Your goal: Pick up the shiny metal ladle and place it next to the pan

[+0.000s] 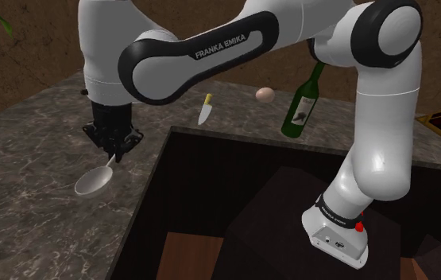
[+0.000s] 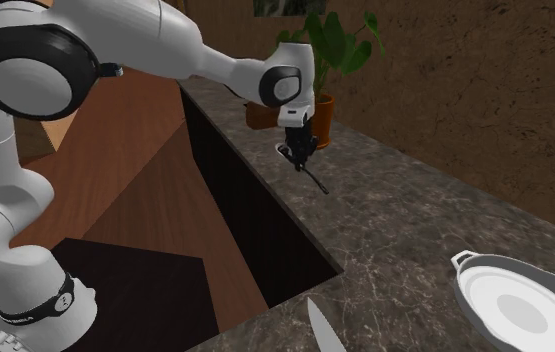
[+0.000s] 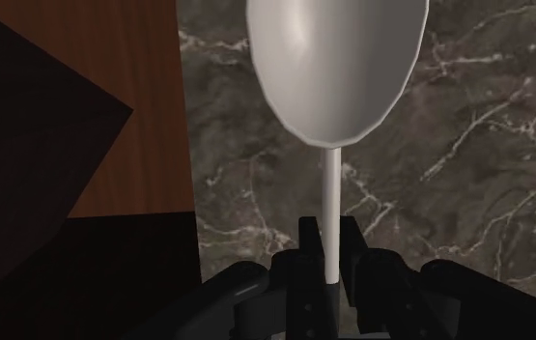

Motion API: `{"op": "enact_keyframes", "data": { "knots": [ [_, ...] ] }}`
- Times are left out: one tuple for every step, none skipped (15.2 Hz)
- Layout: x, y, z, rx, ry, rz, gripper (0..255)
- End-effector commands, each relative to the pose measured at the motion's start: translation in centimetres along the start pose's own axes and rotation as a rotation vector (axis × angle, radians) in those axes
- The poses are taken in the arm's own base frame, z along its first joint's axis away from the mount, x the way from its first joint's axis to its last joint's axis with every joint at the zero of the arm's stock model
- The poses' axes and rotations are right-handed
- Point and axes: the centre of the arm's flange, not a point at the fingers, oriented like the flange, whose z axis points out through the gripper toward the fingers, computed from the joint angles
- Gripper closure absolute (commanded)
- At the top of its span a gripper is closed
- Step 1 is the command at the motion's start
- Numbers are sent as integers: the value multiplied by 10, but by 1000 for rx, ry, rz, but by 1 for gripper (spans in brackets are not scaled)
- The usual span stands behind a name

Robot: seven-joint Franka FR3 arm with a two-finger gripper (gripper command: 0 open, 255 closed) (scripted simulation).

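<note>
Both fingers of the claw (image 3: 329,243) are seen clamped narrowly on the ladle (image 3: 338,68), at the end of its thin handle. The ladle is held with its pale, glossy bowl pointing away from the claw, over the marbled worktop (image 3: 468,174). In the shoulder view the bowl is found low, close to the worktop near its inner edge; whether it touches cannot be told. The pan (image 2: 520,305), drawn white, is set well apart at the second exterior view's lower right, with a knife (image 2: 323,328) near it. An egg (image 1: 264,95) and a green bottle (image 1: 300,111) are placed farther along the worktop.
</note>
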Motion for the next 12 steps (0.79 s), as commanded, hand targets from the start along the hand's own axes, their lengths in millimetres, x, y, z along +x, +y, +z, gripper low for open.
{"op": "enact_keyframes", "data": {
  "knots": [
    [0, -1, -10, 0, 0, 0, 255],
    [0, -2, -16, 0, 0, 0, 255],
    [0, -2, -21, 0, 0, 0, 255],
    [0, -3, -26, 0, 0, 0, 255],
    [0, -4, -31, 0, 0, 0, 255],
    [-1, -4, -37, 0, 0, 0, 255],
    [-1, -5, -42, 0, 0, 0, 255],
    [-1, -5, -47, 0, 0, 0, 255],
    [-1, -6, -52, 0, 0, 0, 255],
    [12, -2, -52, 0, 0, 0, 255],
    [24, 1, -53, 0, 0, 0, 255],
    [37, 5, -54, 0, 0, 0, 255]
  ]
}}
